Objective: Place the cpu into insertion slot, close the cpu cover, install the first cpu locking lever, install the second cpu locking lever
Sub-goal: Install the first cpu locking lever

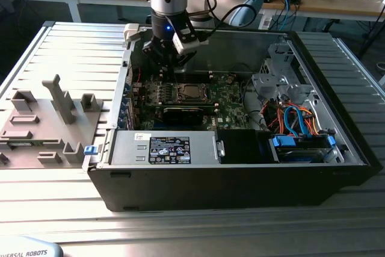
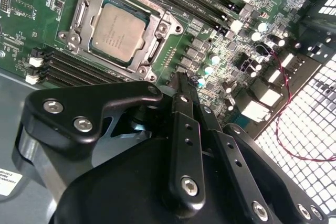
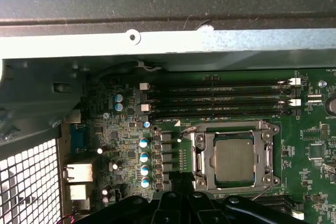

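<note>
One cpu (image 2: 119, 30) seated in insertion slot (image 3: 233, 158), cpu cover (image 2: 79, 11) lying closed around it.
Gripper (image 2: 181, 85) hovers near, fingers together, holding nothing; risk: tips clip the nearby capacitors (image 3: 143, 163) if lowered off-line.

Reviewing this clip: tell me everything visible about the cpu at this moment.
The cpu is a small flat square chip with a dull silver-grey metal top bearing fine print. It lies flat in the insertion slot on the green circuit board, beside the row of long memory slots. The silvery cpu cover frames it, its top showing through the cut-out. The gripper is nearby, apart from the chip, not touching it. In the exterior view it sits mid-board inside the open computer case.
</note>
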You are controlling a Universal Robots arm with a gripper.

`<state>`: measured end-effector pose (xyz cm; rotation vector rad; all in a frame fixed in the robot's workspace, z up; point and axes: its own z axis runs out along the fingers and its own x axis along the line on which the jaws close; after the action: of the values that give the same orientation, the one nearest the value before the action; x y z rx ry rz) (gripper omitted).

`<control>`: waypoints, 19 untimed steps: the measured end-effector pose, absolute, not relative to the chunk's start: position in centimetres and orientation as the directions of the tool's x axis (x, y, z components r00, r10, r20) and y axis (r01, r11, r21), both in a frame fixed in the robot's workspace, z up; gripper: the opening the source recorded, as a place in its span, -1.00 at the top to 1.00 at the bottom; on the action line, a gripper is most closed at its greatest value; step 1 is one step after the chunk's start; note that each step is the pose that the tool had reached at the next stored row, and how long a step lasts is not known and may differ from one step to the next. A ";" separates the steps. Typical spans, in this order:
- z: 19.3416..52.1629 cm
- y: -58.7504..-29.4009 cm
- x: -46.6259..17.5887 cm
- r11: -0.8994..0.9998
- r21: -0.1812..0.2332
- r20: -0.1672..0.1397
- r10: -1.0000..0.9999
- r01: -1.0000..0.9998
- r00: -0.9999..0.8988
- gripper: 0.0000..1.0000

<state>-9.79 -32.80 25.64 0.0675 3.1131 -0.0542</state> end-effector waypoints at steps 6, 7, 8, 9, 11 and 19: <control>25.6 -32.8 -9.9 0.998 -0.034 -0.028 0.043 0.044 -0.999 0.79; 25.6 -32.8 -10.0 0.998 -0.034 -0.028 0.043 0.044 -0.999 0.79; 25.6 -32.8 -10.0 0.998 -0.034 -0.028 0.043 0.044 -0.999 0.79; 25.6 -32.8 -10.1 0.998 -0.033 -0.028 0.043 0.044 -0.999 0.79; 25.6 -32.8 -10.1 0.999 -0.032 -0.028 0.043 0.043 -0.999 0.79; 25.8 -32.8 -10.1 0.999 -0.032 -0.028 0.043 0.044 -0.999 0.79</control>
<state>-10.13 -32.80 25.81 0.0673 3.1130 -0.0508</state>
